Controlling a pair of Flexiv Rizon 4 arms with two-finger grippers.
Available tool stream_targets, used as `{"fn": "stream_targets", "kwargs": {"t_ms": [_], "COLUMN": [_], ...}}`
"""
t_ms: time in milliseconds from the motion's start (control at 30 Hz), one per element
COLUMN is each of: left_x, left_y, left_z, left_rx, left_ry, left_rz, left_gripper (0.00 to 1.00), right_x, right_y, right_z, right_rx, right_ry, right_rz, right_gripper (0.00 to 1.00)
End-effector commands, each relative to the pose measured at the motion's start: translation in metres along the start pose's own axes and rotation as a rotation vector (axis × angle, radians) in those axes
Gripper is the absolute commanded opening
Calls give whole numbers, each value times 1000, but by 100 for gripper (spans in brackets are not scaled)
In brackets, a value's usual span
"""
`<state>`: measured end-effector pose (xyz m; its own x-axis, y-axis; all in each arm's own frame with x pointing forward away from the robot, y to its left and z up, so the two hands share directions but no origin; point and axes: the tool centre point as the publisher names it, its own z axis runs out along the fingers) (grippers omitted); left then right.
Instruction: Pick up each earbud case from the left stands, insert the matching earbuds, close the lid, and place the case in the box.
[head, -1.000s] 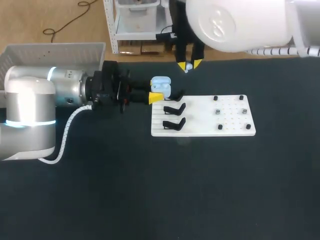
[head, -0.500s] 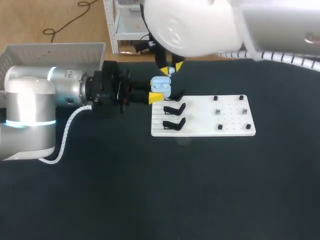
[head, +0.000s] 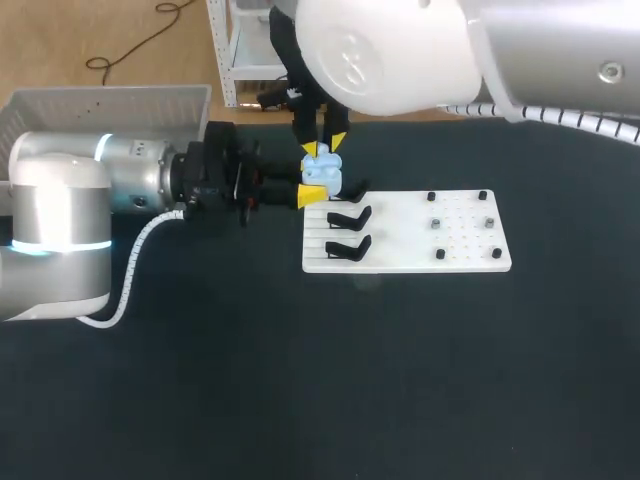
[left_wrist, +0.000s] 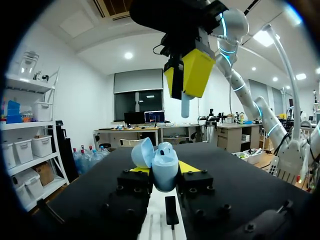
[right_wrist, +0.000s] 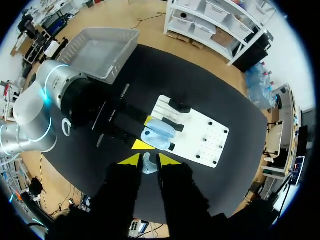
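Tabletop (head: 300, 380): black, matte.
Box (head: 110, 100): grey, well behind the left tool, its near side cut off by the arm.
Left tool (left_wrist: 162, 170): clenched on the earbud case (left_wrist: 165, 167), whose lid is open and whose base shows between the fingers.
Right tool (left_wrist: 185, 75): just above the case, pinching an earbud (left_wrist: 185, 106), of which only the stem shows.
Board (head: 460, 245): white, beside both tools, with three black stands (head: 348, 216) visible.

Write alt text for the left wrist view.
The left gripper holds a pale blue earbud case between its yellow tips, lid open. Above the case, the right gripper pinches an earbud that hangs down toward the case.
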<state>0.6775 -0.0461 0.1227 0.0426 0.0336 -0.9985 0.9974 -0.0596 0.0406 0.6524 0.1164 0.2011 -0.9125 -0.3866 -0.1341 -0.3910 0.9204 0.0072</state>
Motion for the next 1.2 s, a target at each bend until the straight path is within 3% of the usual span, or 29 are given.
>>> {"fn": "stream_targets", "kwargs": {"t_ms": [33, 667, 1200], "left_x": [1, 1, 1], "left_y": [1, 1, 1], "left_z": [0, 0, 0], "left_rx": [2, 2, 2], "left_ry": [0, 0, 0], "left_rz": [0, 0, 0], "left_gripper": [0, 0, 0], "right_x": [0, -8, -9], "right_y": [5, 7, 1], "right_z": [6, 23, 21], "right_rx": [0, 16, 44], "right_ry": [-3, 8, -2], "right_rz": [-12, -51, -203], "right_gripper": [0, 0, 0]}}
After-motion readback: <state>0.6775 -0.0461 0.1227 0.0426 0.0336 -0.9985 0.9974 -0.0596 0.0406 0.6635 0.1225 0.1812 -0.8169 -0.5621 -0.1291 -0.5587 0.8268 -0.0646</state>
